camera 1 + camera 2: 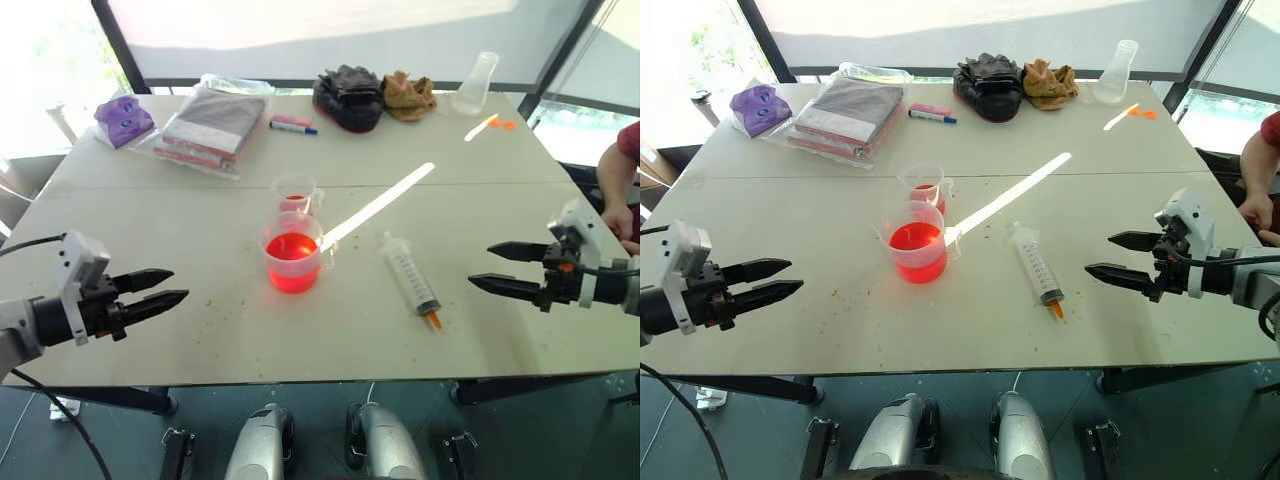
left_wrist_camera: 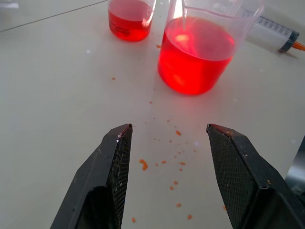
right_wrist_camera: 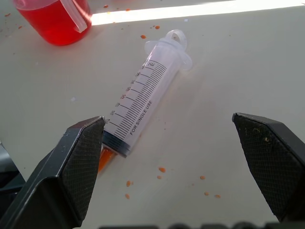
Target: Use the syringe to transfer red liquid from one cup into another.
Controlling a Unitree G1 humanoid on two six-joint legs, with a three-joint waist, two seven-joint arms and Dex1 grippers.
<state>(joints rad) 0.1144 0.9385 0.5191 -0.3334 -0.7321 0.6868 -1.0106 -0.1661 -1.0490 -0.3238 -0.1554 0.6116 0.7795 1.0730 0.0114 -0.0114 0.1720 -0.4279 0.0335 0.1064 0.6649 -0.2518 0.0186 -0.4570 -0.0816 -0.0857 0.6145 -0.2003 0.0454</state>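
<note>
The wide beaker point(image 1: 293, 262), about half full of red liquid point(image 1: 291, 249), stands mid-table. Just behind it is the smaller cup point(image 1: 296, 195) holding a little red liquid. The syringe point(image 1: 410, 273) lies flat to the beaker's right, orange tip point(image 1: 433, 320) toward the front edge. My left gripper point(image 1: 178, 283) hovers open at the front left, pointing at the beaker point(image 2: 198, 57), nothing between its fingers. At the right, my right gripper point(image 1: 481, 265) is also open and empty. In the right wrist view the syringe point(image 3: 140, 105) lies ahead of its spread fingers, untouched.
Along the far edge are a purple object point(image 1: 123, 118), a plastic bag of packets point(image 1: 210, 125), markers point(image 1: 293, 124), dark and brown cloths point(image 1: 349, 96), and a conical flask point(image 1: 476, 84). A person's arm point(image 1: 615, 180) is at the right edge. Small orange drips dot the table point(image 1: 150, 200).
</note>
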